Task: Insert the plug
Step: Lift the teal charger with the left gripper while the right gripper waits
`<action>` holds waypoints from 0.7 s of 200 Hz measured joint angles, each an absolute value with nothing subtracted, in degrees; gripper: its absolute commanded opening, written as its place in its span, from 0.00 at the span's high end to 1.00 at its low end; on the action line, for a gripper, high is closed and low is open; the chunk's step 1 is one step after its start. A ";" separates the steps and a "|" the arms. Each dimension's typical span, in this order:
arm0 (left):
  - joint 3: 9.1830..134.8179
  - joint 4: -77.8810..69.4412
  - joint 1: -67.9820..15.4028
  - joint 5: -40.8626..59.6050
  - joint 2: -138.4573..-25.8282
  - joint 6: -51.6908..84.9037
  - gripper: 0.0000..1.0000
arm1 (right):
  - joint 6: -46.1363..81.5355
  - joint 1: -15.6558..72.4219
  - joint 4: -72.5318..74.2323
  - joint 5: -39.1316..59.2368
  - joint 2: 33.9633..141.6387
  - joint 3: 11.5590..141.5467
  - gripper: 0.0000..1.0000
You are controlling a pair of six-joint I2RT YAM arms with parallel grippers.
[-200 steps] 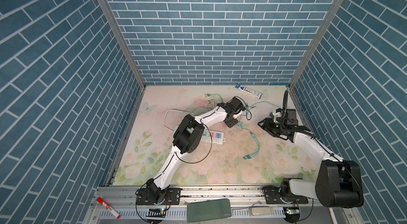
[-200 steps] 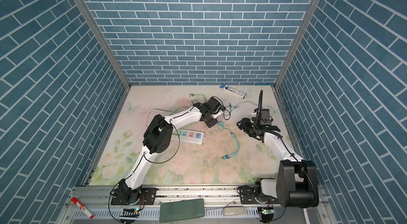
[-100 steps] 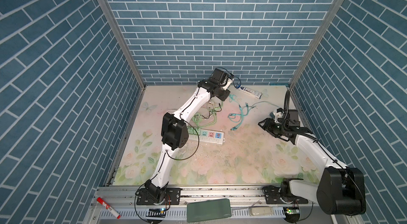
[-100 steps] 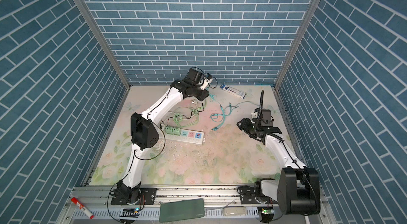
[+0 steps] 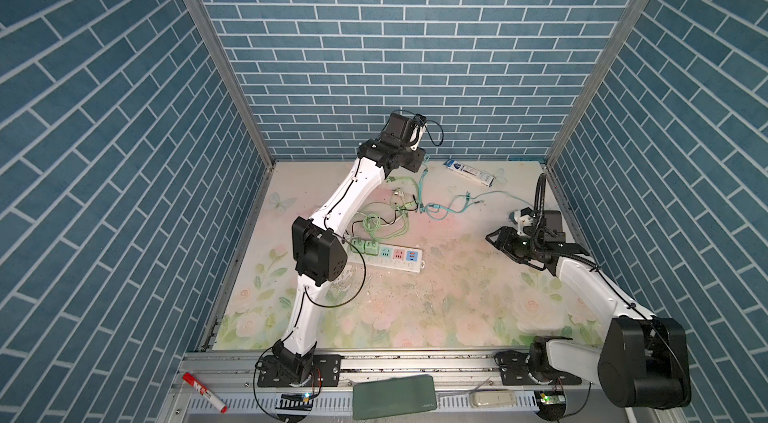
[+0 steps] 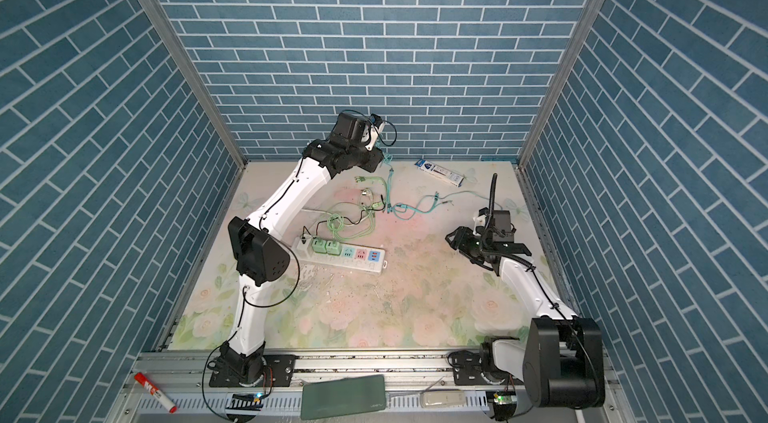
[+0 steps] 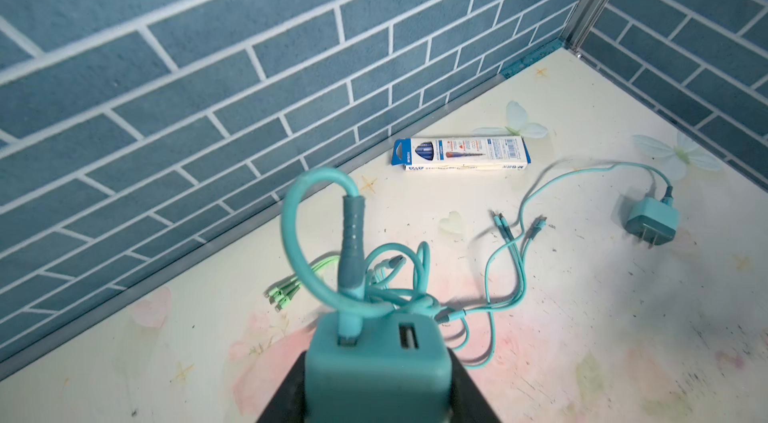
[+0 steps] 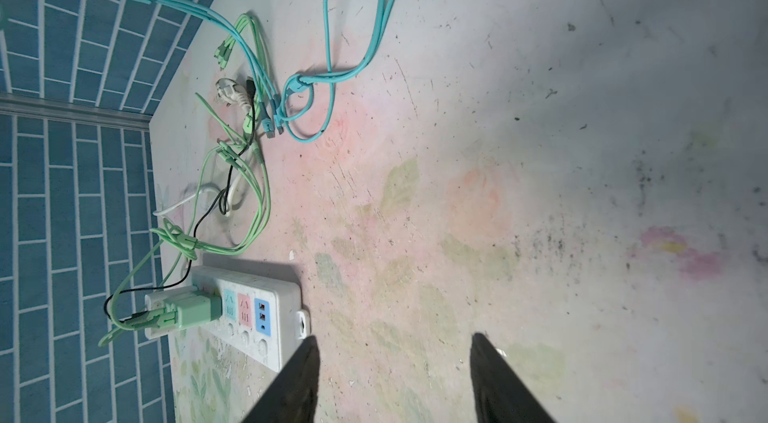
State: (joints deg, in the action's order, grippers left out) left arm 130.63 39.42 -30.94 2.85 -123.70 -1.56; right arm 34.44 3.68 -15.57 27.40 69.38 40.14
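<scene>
Left gripper point(image 7: 376, 383) is raised well above the mat, close to the back wall, and clenched on a teal charger plug point(image 7: 376, 352). Dark fingers point(image 7: 289, 396) press its two sides. The prongs are hidden in the wrist view. A teal cable point(image 7: 353, 234) sits in one of the plug's two USB ports, loops up, then trails down to the floral mat point(image 5: 436, 308), where it tangles with green cables point(image 5: 370, 220). The white power strip point(image 5: 392, 261) lies flat on the mat left of centre, well apart from the held plug. Two green chargers point(image 5: 370, 248) are seated at its left end, and three coloured sockets beside them face up. A second teal charger point(image 7: 651, 225) lies on the mat near the side wall, prongs showing. Right gripper point(image 8: 394, 342) hovers low over the right side of the mat, jaws spread, nothing between them. A pen box point(image 5: 469, 170) lies by the back wall.
</scene>
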 measured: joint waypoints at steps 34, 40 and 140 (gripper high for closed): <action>112.46 31.55 -30.94 6.57 -115.09 -0.10 0.65 | 34.54 3.70 -13.13 31.16 69.38 40.16 0.42; 109.58 30.28 -30.94 7.62 -113.80 0.32 0.65 | 34.61 3.75 -12.78 31.86 69.38 40.25 0.42; 73.34 7.46 -36.42 15.70 -94.65 0.36 0.67 | 37.50 13.41 -10.79 35.03 79.96 55.99 0.45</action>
State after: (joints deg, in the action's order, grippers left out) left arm 73.34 7.46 -36.42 15.70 -94.65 0.36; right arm 37.50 13.41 -10.79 35.03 79.96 55.99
